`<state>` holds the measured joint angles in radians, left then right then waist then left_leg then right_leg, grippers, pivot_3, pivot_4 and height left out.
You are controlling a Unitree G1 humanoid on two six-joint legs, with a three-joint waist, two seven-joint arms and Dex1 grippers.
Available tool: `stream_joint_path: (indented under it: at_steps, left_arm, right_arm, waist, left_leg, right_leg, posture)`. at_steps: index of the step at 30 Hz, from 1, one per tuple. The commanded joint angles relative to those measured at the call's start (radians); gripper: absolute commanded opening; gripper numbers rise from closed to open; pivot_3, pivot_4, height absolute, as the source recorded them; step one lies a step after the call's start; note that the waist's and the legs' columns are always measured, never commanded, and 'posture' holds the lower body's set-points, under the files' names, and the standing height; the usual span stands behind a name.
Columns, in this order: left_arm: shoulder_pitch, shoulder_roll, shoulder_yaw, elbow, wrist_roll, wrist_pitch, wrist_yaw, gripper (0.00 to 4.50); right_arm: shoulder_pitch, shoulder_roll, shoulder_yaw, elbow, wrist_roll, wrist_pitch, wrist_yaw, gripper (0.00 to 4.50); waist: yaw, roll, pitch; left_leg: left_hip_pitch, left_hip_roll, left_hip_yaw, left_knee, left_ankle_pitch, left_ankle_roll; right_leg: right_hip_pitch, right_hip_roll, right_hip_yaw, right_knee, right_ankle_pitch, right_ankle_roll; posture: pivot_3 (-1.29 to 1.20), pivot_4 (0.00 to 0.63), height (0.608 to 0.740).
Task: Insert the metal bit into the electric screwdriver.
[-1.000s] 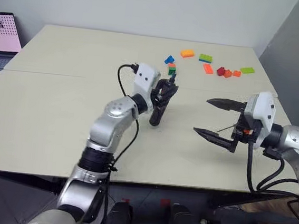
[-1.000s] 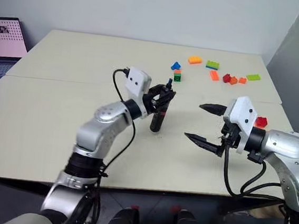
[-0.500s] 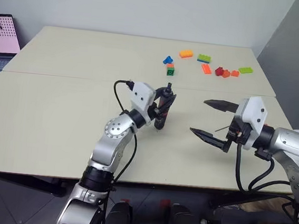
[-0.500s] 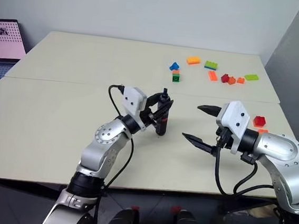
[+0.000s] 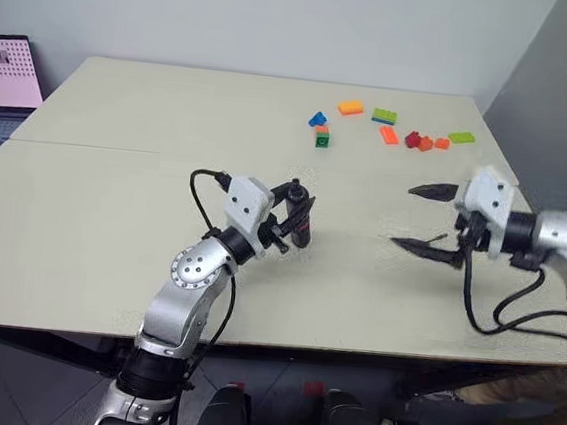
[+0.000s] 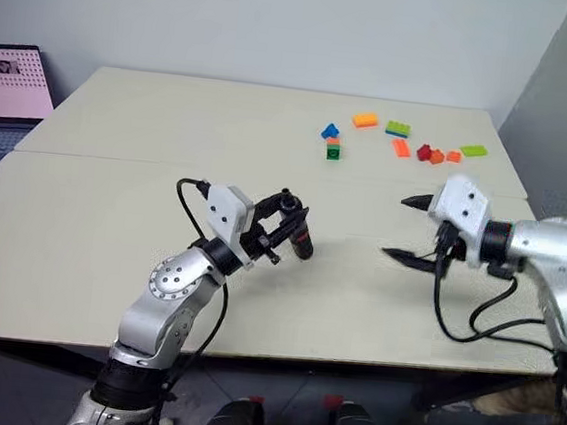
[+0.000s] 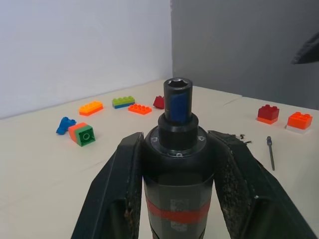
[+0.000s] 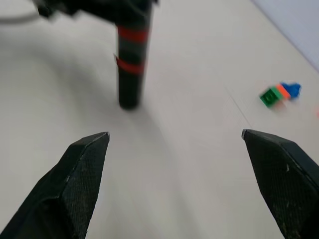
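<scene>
My left gripper point(image 5: 296, 214) is shut on the electric screwdriver point(image 5: 302, 232), a black cylinder with red bands, near the middle of the table. In the left wrist view the screwdriver point(image 7: 178, 149) stands between both fingers point(image 7: 119, 189), its open socket pointing up. The metal bit point(image 7: 269, 151), a thin dark rod, lies flat on the table beyond it, near two bricks. My right gripper point(image 5: 404, 216) hovers open to the right of the screwdriver, nothing between its fingers. The right wrist view looks past them point(image 8: 174, 135) at the screwdriver point(image 8: 132, 64).
Several coloured toy bricks point(image 5: 381, 134) lie scattered at the table's back right. A red brick point(image 7: 268, 113) and an orange brick point(image 7: 299, 120) sit close to the bit. A laptop point(image 5: 1, 70) stands off the table's left side.
My left arm has drawn back and to the left, still gripping the screwdriver. My right gripper has swung to the right and further out, still open.
</scene>
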<state>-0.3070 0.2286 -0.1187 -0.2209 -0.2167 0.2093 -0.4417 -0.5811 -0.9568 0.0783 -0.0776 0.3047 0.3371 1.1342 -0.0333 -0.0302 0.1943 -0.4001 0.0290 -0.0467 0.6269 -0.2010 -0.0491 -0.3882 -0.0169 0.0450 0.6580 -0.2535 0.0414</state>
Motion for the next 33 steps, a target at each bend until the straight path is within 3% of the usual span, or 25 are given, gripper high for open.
stream_joint_path:
  at_steps: [1, 3, 6, 12, 16, 21, 24, 33]
  left_arm:
    - [-0.009, -0.007, -0.009, 0.046, 0.044, 0.003, 0.028, 1.64]
    - [-0.004, -0.014, -0.013, 0.042, 0.048, -0.003, 0.035, 1.64]
    - [0.003, -0.022, -0.018, 0.036, 0.056, -0.008, 0.043, 1.64]
    - [0.021, -0.023, -0.016, 0.018, 0.066, -0.008, 0.059, 1.64]
    - [0.024, -0.019, -0.012, 0.010, 0.070, -0.005, 0.062, 1.64]
    - [0.025, -0.016, -0.009, 0.002, 0.076, -0.003, 0.069, 1.64]
    - [0.028, -0.017, -0.008, -0.002, 0.079, -0.002, 0.075, 1.64]
    - [0.032, -0.020, -0.009, -0.008, 0.083, 0.002, 0.075, 1.64]
  right_arm:
    - [-0.194, -0.022, 0.152, 0.319, -0.177, -0.211, 0.216, 4.50]
    - [-0.350, 0.016, 0.280, 0.561, -0.325, -0.345, 0.301, 4.50]
    - [-0.489, 0.080, 0.392, 0.840, -0.478, -0.523, 0.311, 4.50]
    - [-0.620, 0.212, 0.473, 1.185, -0.631, -0.698, 0.270, 4.50]
    - [-0.668, 0.269, 0.488, 1.292, -0.692, -0.728, 0.218, 4.50]
    - [-0.711, 0.329, 0.509, 1.382, -0.777, -0.704, 0.120, 3.47]
    - [-0.717, 0.348, 0.518, 1.408, -0.818, -0.685, 0.092, 2.49]
    - [-0.705, 0.361, 0.476, 1.414, -0.818, -0.687, 0.140, 0.55]
  waist:
    - [-0.002, 0.001, 0.000]
    - [-0.010, 0.002, 0.000]
    - [-0.018, 0.003, 0.000]
    - [-0.017, 0.003, 0.000]
    - [-0.020, 0.003, 0.000]
    - [-0.021, 0.003, 0.000]
    - [-0.022, 0.004, 0.000]
    - [-0.024, 0.004, 0.000]
  left_leg:
    - [0.000, 0.000, 0.002, -0.001, 0.000, 0.000]
    - [0.001, 0.000, 0.003, -0.001, 0.000, 0.000]
    - [0.001, 0.000, 0.003, -0.002, 0.000, 0.000]
    - [0.000, -0.001, 0.002, -0.002, 0.000, 0.000]
    - [0.001, -0.001, 0.003, -0.002, 0.000, 0.000]
    - [0.002, -0.001, 0.002, -0.001, 0.000, 0.000]
    - [0.002, -0.001, 0.002, -0.001, 0.000, 0.000]
    - [0.002, -0.001, 0.002, -0.002, 0.000, 0.000]
  right_leg:
    - [-0.001, 0.000, 0.001, 0.000, 0.000, 0.000]
    - [-0.001, 0.000, 0.001, 0.000, 0.000, 0.000]
    - [-0.001, 0.000, 0.001, 0.000, 0.000, 0.000]
    - [-0.001, 0.000, 0.002, 0.001, 0.001, 0.001]
    - [-0.001, 0.000, 0.002, 0.002, 0.001, 0.001]
    - [-0.001, 0.000, 0.002, 0.004, 0.000, 0.000]
    - [-0.001, 0.000, 0.002, 0.004, 0.000, 0.000]
    - [-0.001, 0.000, 0.002, 0.005, 0.000, 0.000]
  posture:
    - [0.00, 0.150, 0.740]
    - [0.00, 0.150, 0.740]
    - [0.00, 0.150, 0.740]
    - [0.00, 0.150, 0.740]
    - [0.00, 0.150, 0.740]
    - [0.00, 0.150, 0.740]
    - [0.00, 0.150, 0.740]
    - [0.00, 0.150, 0.740]
